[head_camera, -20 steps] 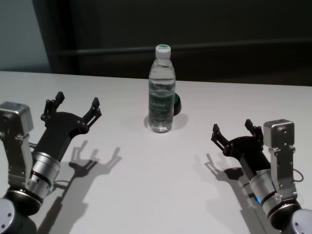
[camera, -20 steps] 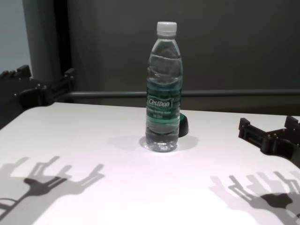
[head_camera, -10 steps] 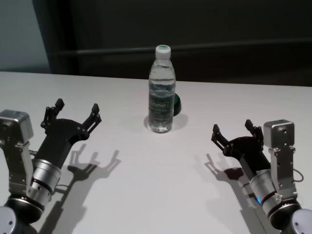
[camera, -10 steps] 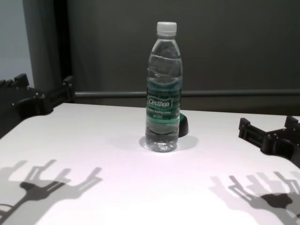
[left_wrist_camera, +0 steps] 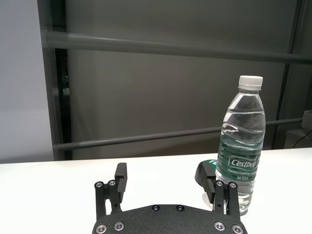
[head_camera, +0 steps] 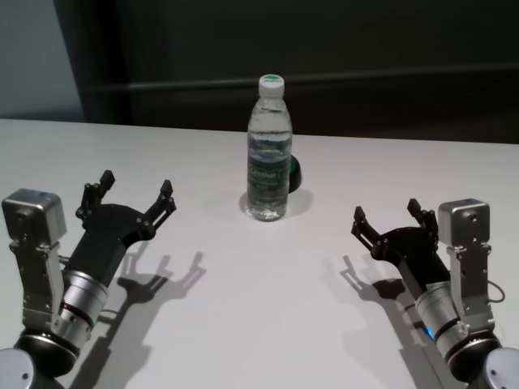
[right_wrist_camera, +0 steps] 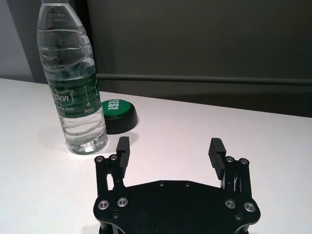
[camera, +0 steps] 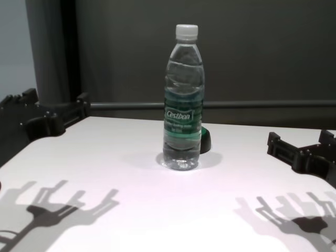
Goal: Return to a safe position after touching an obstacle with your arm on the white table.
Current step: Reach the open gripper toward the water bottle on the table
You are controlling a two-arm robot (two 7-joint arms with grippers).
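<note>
Upright near the middle of the broad, smooth white desk (head_camera: 259, 324), the tall clear plastic water bottle with a white cap and green "Cestbon" label (head_camera: 268, 150) is standing free, touched by neither arm. Just behind its base, on the robot's right side, a small dark dome with a green top (right_wrist_camera: 117, 116) is sitting on the desk, very close to the bottle. The left tool (head_camera: 136, 200) is hovering over the desk's left part, well apart from the bottle, its two black fingers (left_wrist_camera: 118, 181) spread wide and pinching nothing. The right tool (head_camera: 388, 219) is hanging low over the right part of the desk, likewise spread and empty, also well clear of the bottle.
</note>
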